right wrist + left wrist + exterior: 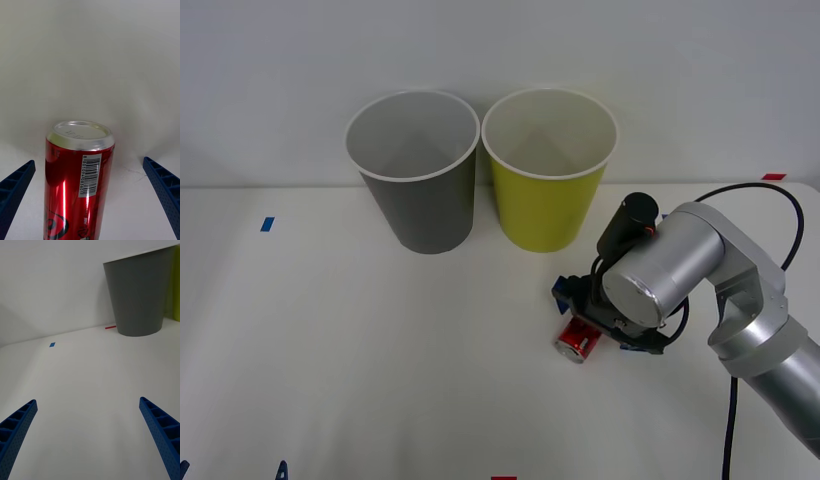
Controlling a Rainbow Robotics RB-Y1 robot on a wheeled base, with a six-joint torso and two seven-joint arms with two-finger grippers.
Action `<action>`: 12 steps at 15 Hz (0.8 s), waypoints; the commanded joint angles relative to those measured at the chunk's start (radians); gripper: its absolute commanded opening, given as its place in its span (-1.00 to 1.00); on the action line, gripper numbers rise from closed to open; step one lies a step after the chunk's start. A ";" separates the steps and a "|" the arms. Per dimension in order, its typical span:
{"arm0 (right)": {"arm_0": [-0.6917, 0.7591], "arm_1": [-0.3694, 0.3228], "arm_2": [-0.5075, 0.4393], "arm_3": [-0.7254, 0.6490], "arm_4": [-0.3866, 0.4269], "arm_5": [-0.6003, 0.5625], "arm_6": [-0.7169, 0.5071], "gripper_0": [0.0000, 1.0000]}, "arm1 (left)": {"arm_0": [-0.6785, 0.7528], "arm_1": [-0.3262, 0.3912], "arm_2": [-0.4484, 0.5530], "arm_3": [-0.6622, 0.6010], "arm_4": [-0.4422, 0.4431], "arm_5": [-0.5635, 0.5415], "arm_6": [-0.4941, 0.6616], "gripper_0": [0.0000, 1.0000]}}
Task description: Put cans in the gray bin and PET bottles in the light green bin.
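Note:
A small red can (577, 341) with silver ends lies on its side on the white table, in front of the light green bin (548, 195). My right gripper (594, 320) is down over it and open. In the right wrist view the can (77, 180) sits between the two blue fingers (15, 191), with a gap on each side. The gray bin (418, 190) stands left of the green one, both upright by the back wall. My left gripper (88, 435) hovers open over bare table at the near left, facing the gray bin (137, 296). PET bottles are out of view.
The two bins nearly touch each other. Small blue tape (267, 224) and red tape (774, 176) marks lie on the table. A black cable (728, 420) runs along the right arm. The wall rises just behind the bins.

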State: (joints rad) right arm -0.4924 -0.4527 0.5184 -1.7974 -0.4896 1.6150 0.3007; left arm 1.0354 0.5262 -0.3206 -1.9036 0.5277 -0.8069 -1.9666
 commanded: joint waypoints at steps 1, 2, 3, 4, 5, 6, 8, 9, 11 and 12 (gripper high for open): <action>0.000 0.002 0.017 0.001 0.019 -0.001 0.003 0.92 | 0.000 0.000 0.000 0.000 0.000 0.000 0.000 0.83; 0.000 0.002 0.029 0.000 0.037 -0.009 0.000 0.00 | 0.000 0.000 0.000 0.000 0.000 0.000 0.000 0.84; 0.000 0.003 0.043 0.001 0.060 -0.012 0.000 -0.79 | 0.000 0.000 0.000 0.000 0.000 0.000 0.000 0.83; 0.001 0.005 0.049 0.000 0.077 -0.014 0.000 -1.00 | 0.000 0.000 0.000 0.000 0.000 0.000 0.000 0.83; 0.000 0.008 0.049 0.000 0.083 -0.012 -0.002 -1.00 | 0.000 0.000 0.000 0.000 0.000 0.000 0.000 0.84; 0.000 0.011 0.049 0.000 0.085 -0.014 -0.002 -1.00 | 0.000 0.000 0.000 0.000 0.000 0.000 0.000 0.84; 0.000 0.011 0.049 0.000 0.089 -0.014 0.000 -1.00 | 0.000 0.000 0.000 0.000 0.000 0.000 0.000 0.84; 0.000 0.012 0.048 0.001 0.089 -0.014 0.000 -1.00 | 0.000 0.000 0.000 0.000 0.000 0.000 0.000 0.83; 0.001 0.011 0.049 0.001 0.091 -0.012 -0.002 -1.00 | 0.000 0.000 0.000 0.000 0.000 0.000 0.000 0.83; 0.001 0.011 0.049 0.000 0.091 -0.014 0.000 -1.00 | 0.000 0.000 0.000 0.000 0.000 0.000 0.000 0.83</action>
State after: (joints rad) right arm -0.4913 -0.4414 0.5672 -1.7970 -0.3994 1.6019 0.2996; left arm 1.0354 0.5262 -0.3206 -1.9036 0.5277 -0.8069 -1.9666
